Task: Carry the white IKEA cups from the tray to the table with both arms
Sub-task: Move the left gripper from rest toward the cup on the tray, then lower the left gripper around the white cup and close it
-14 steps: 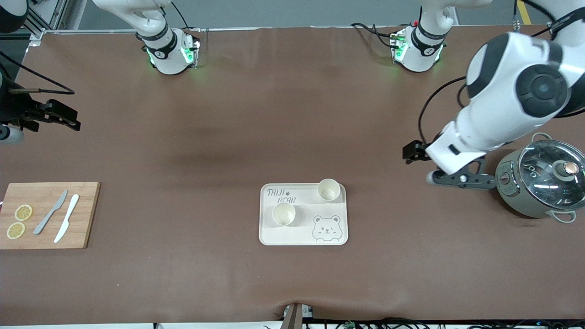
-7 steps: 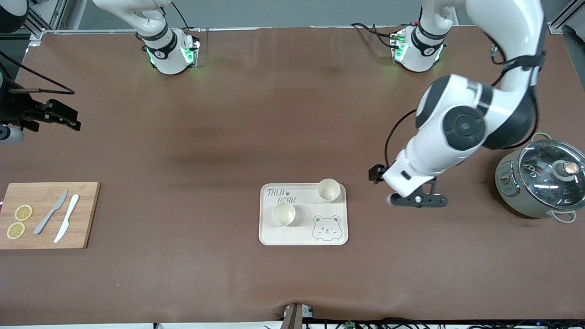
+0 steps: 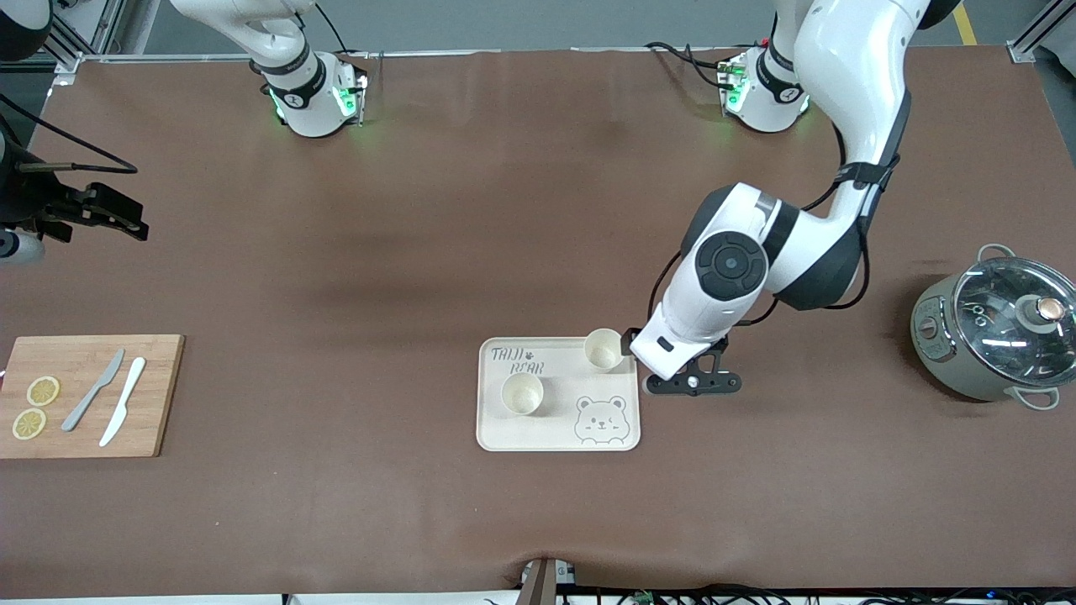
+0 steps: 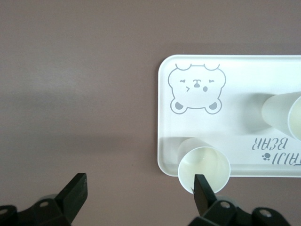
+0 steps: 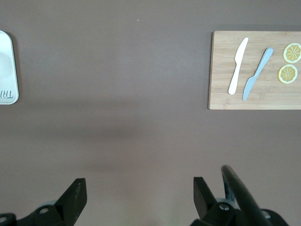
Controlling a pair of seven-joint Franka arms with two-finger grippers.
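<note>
Brown table (image 3: 420, 252), two arms mounted along the edge farthest from the front camera. Tray (image 3: 558, 437): cream-white, rounded corners, printed bear face and lettering, lying near the middle of the table's length, toward the edge nearest the front camera. First white IKEA cup (image 3: 604, 349): upright, rim up, in the tray's corner farthest from the front camera at the left arm's end. Second white IKEA cup (image 3: 522, 393): upright, rim up, on the tray closer to its right-arm edge and nearer the front camera than the first; the two stand apart. Left gripper (image 4: 140, 194): fingers spread wide, grasping nothing, up in the air over the tray's left-arm edge and the bare table beside it; in the left wrist view one fingertip overlaps the rim of the first cup, contact not determinable. Right gripper (image 5: 139, 194): fingers spread wide, empty, waiting over bare table at the right arm's end, well apart from the tray. Cutting board (image 3: 84, 395): bamboo, at the right arm's end near the table edge closest to the front camera, carrying a grey knife (image 3: 92, 391), a white knife (image 3: 123, 402) and two lemon slices (image 3: 35, 407). Lidded pot (image 3: 996, 336): grey-green, glass lid with knob, at the left arm's end of the table.
</note>
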